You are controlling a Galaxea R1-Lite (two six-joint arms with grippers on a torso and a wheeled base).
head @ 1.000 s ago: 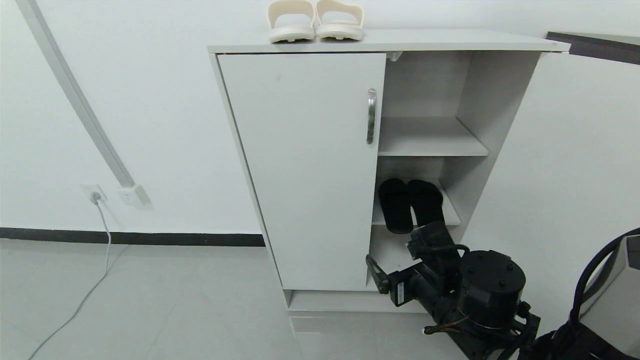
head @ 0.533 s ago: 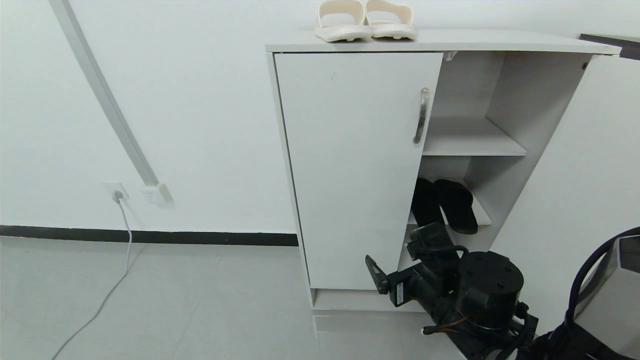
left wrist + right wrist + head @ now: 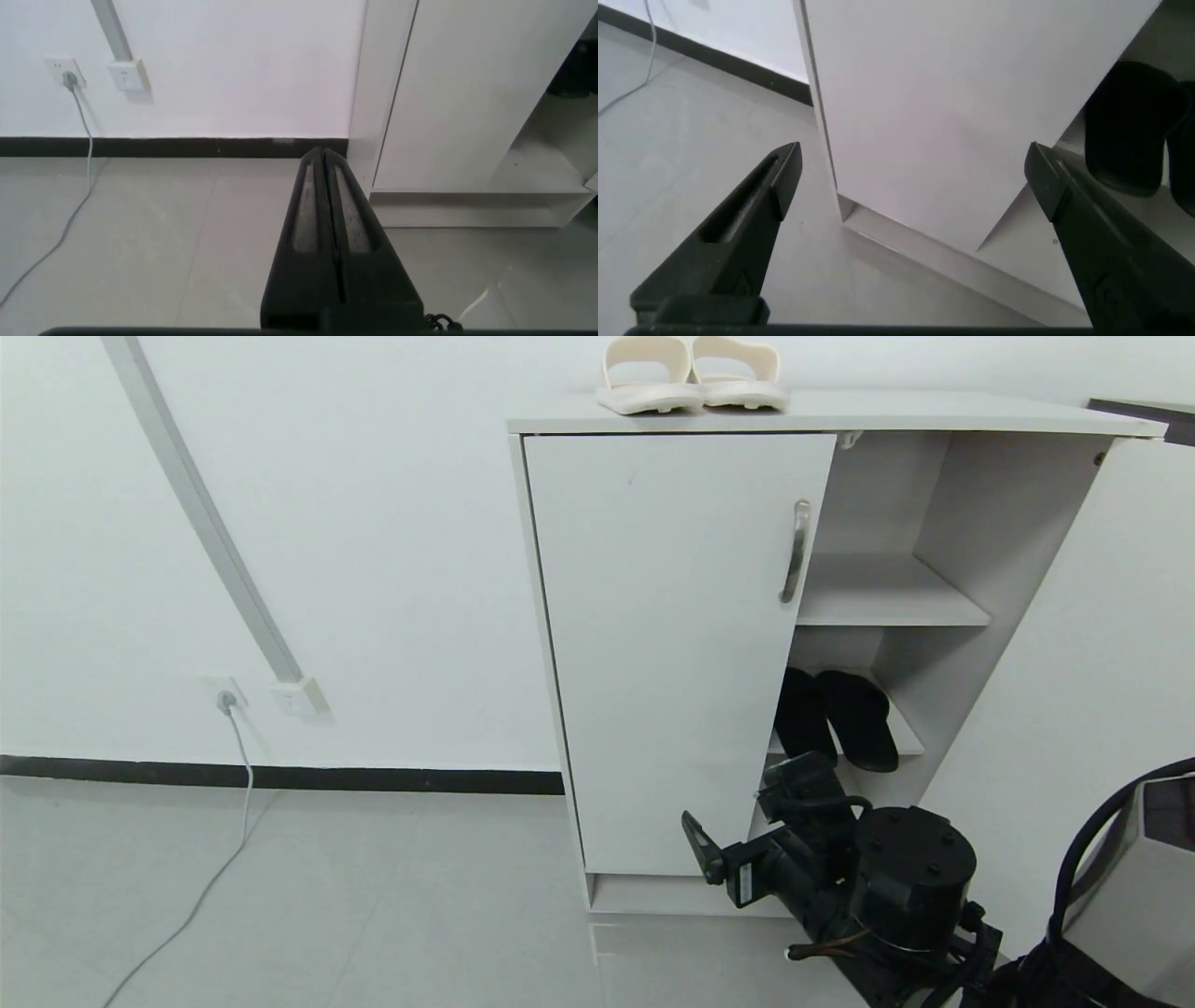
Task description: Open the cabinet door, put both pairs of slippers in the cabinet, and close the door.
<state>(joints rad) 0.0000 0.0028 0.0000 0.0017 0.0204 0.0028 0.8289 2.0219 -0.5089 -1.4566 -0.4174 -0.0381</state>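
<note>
At 5 o'clock of the closed door (image 3: 672,644), the right gripper (image 3: 913,159) is spread wide and empty. The left gripper (image 3: 324,159) is pressed closed. The head camera has panned; the black slippers (image 3: 840,719) are unmoved on their shelf.

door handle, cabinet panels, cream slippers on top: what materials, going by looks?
Door handle: likely metal with a satin silver finish; it shows a bright streak along its length.
Cabinet panels: probably laminated board, matte white, with flat faces and square edges.
Cream slippers: apparently moulded foam or rubber, matte, with thick one-piece soles and straps.
</note>
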